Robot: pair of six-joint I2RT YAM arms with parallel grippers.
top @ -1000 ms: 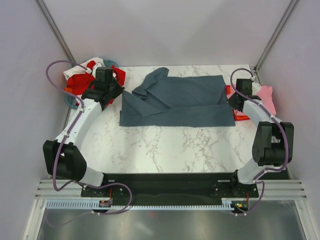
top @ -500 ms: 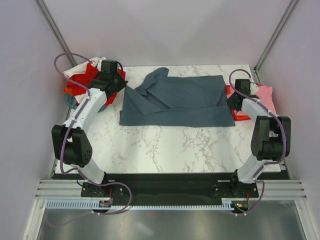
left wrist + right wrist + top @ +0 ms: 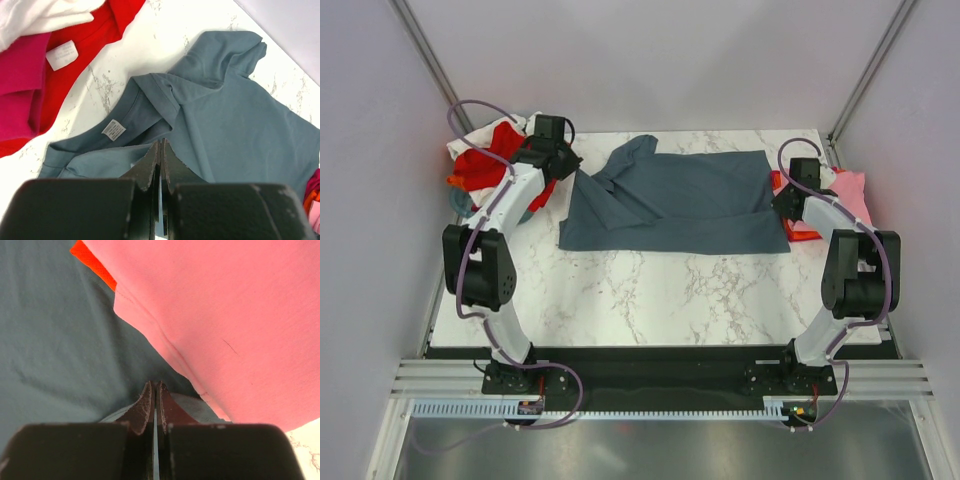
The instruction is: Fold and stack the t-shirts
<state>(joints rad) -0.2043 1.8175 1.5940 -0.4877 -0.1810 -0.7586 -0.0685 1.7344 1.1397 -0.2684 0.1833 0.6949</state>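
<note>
A slate blue-grey t-shirt (image 3: 670, 205) lies spread across the back of the marble table, one sleeve bunched at its far left. My left gripper (image 3: 572, 168) is at its left collar corner. In the left wrist view its jaws (image 3: 160, 142) are shut, and a fold of the blue-grey t-shirt (image 3: 225, 115) runs up into them. My right gripper (image 3: 780, 200) is at the shirt's right edge. In the right wrist view it (image 3: 155, 384) is shut where the grey cloth (image 3: 50, 340) tents up to its tips, beside a pink t-shirt (image 3: 225, 315).
A heap of red (image 3: 480, 165) and white (image 3: 508, 125) shirts lies over a teal basket (image 3: 463, 205) at the back left, with magenta cloth (image 3: 17, 85) beside it. The pink shirt (image 3: 855, 195) and an orange-red one (image 3: 803, 232) lie at the right edge.
My left arm has swung round and its gripper has moved back and right, and the shirt's left corner is drawn out towards it. The right gripper has barely moved.
</note>
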